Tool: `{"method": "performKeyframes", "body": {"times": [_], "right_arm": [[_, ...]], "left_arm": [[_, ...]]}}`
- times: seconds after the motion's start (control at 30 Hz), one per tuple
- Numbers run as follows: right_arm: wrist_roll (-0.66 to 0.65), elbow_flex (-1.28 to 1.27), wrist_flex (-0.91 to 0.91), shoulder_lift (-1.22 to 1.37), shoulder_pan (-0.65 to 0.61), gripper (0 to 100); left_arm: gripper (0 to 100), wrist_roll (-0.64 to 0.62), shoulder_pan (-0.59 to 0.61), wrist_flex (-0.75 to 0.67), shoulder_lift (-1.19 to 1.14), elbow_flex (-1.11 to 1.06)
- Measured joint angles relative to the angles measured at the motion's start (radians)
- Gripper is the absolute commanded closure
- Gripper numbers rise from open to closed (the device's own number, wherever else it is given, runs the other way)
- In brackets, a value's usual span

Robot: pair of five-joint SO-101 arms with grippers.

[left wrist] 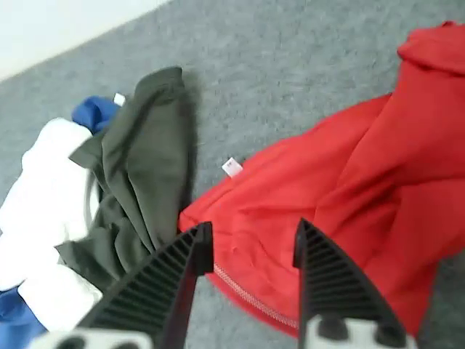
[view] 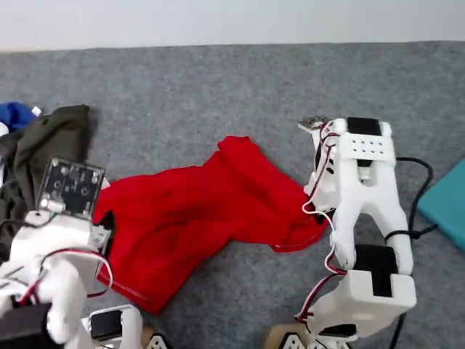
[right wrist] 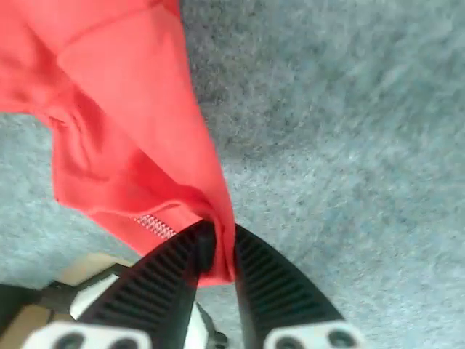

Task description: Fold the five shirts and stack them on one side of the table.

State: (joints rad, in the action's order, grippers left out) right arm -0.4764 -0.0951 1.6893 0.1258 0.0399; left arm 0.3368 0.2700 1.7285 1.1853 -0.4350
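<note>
Right claw [right wrist: 216,240] pinches red shirt [view: 196,211] at its right edge. Left claw [left wrist: 251,243] agape over its left end, beside olive shirt [left wrist: 142,167].

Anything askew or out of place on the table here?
The red fabric shirt lies bunched and twisted mid-table, one edge pinched in the right hand. Near the open left hand, a dark olive shirt, white garment and blue garment sit in an unfolded heap. Nothing looks damaged.

Blocked mid-table by red shirt [view: 189,211], leftward by olive shirt [view: 51,138], rightward by teal cloth [view: 447,200]; open over bare grey table [view: 218,87] beyond
</note>
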Motion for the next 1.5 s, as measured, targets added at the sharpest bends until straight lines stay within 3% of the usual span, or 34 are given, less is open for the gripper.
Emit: {"method": "performKeyframes", "body": {"times": [0.1,0.53,1.17,1.5], "right_arm": [[-0.011,0.000,0.052,-0.026,0.002,71.2],[-0.011,0.002,0.055,-0.121,-0.183,71.0],[0.109,0.006,-0.014,0.190,-0.169,71.0],[0.118,0.218,0.054,0.190,-0.169,71.0]], "left_arm": [[81,0.000,-0.002,0.000,0.035,-0.023],[81,-0.003,0.000,0.000,0.147,-0.193],[81,-0.003,0.000,-0.219,0.242,-0.456],[81,-0.003,0.000,-0.265,0.242,-0.474]]}}
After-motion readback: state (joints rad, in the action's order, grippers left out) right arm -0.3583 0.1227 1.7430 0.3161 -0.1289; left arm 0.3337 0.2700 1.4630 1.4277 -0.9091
